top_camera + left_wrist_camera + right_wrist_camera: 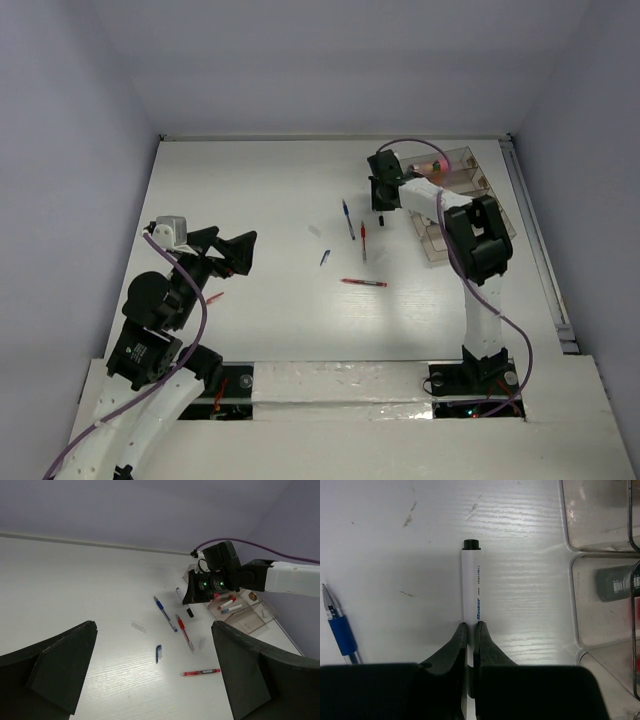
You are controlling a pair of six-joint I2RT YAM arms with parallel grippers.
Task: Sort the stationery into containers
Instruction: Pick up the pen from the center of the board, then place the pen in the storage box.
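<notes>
My right gripper [471, 629] is shut on a white marker with a black cap [471, 580]. It holds it at or just above the table, left of the clear organiser [600, 555]. In the top view the right gripper [383, 195] is beside the organiser's [470, 205] left wall. A blue pen [348, 218], a red pen [363, 240], another red pen [364, 283] and a blue cap [324, 257] lie mid-table. My left gripper [235, 250] is open and empty, left of them. The organiser holds a pink item [437, 163] and two markers [227, 603].
A clear cap [139, 626] lies left of the blue pen [165, 613]. A dark item [615, 582] lies in an organiser compartment. A small red item [213, 297] lies under the left arm. White walls close in the table at the back and sides.
</notes>
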